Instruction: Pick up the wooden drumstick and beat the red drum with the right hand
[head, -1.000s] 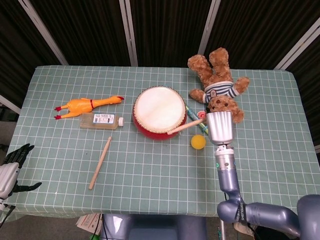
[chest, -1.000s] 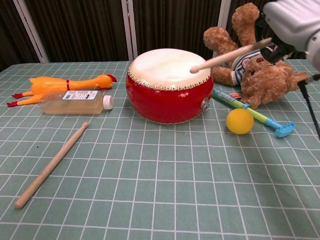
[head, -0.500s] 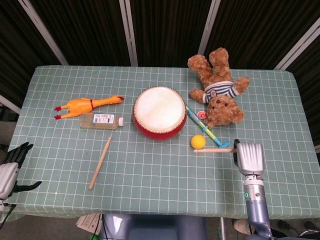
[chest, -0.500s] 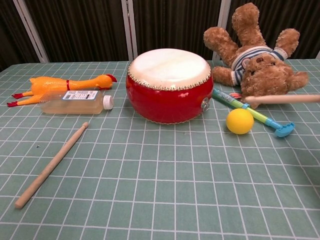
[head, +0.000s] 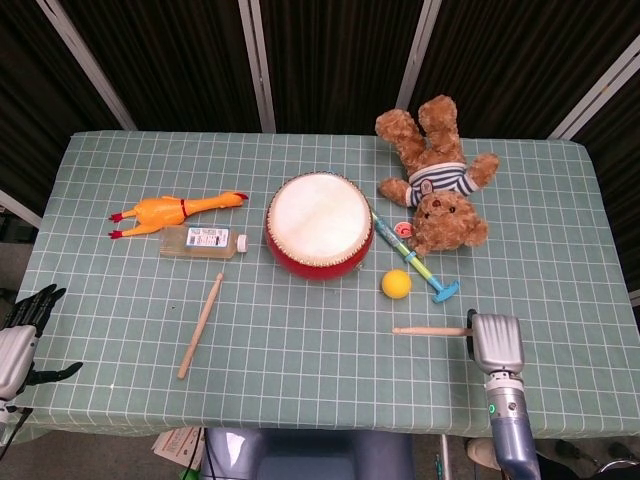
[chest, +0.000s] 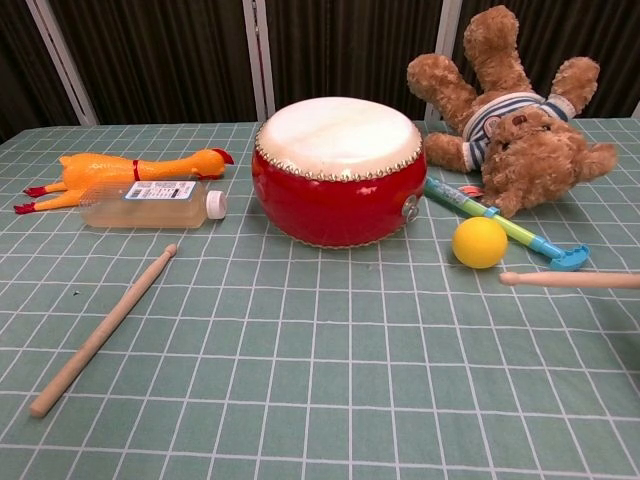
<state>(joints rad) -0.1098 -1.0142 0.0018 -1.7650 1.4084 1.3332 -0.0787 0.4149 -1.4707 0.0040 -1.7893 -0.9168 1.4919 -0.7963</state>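
While the right hand (head: 496, 340) grips the wooden drumstick (head: 430, 330) low over the near right of the desk (head: 300, 400), the red drum (head: 319, 238) sits well apart, near the middle. A swing back could clip the yellow ball (head: 396, 284).

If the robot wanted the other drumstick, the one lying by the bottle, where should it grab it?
Probably the thick lower end of the spare drumstick, coming from above. It lies flat and slanted on the tablecloth, thin tip toward the bottle, with open cloth on both sides for fingers.
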